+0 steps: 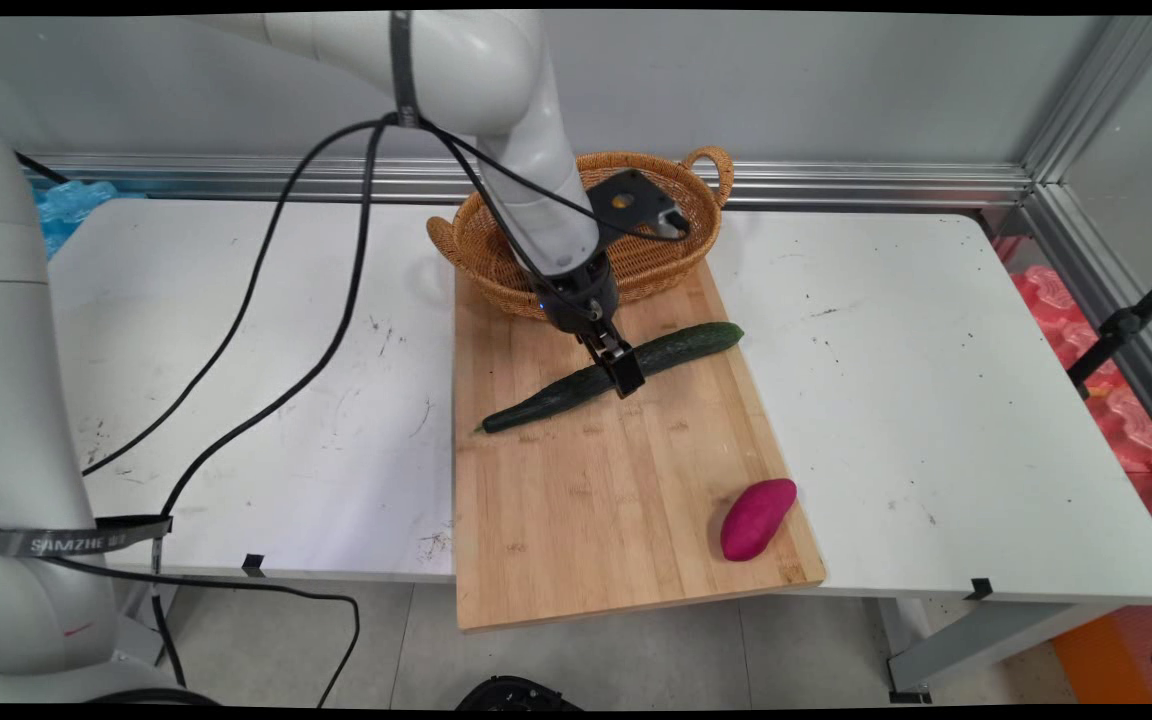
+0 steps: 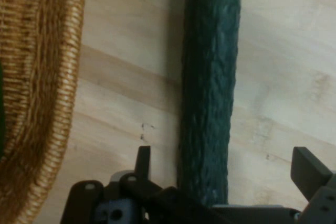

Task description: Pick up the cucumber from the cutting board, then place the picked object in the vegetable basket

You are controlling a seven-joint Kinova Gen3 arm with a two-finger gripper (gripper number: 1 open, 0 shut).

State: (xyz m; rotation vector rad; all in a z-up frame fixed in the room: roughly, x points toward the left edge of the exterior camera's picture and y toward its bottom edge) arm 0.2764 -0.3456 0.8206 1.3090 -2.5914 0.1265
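Main view: gripper (image 1: pixel 624 372) is straddling the cucumber (image 1: pixel 676 350) on the cutting board (image 1: pixel 616 500), fingers spread apart.
Cucumber is lying diagonally, lower-left to upper-right, near the basket (image 1: pixel 496 270); its middle is being hidden by the gripper.

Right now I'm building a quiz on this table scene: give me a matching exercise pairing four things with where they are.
Things:
1. cucumber
2. purple sweet potato
3. wicker basket
4. gripper

Places:
A. near right corner of the cutting board
B. far end of the board, toward the wall
C. lying slantwise across the board's middle
D. low over the cucumber, one of its fingers on each side of it

Pairs: 1-C, 2-A, 3-B, 4-D
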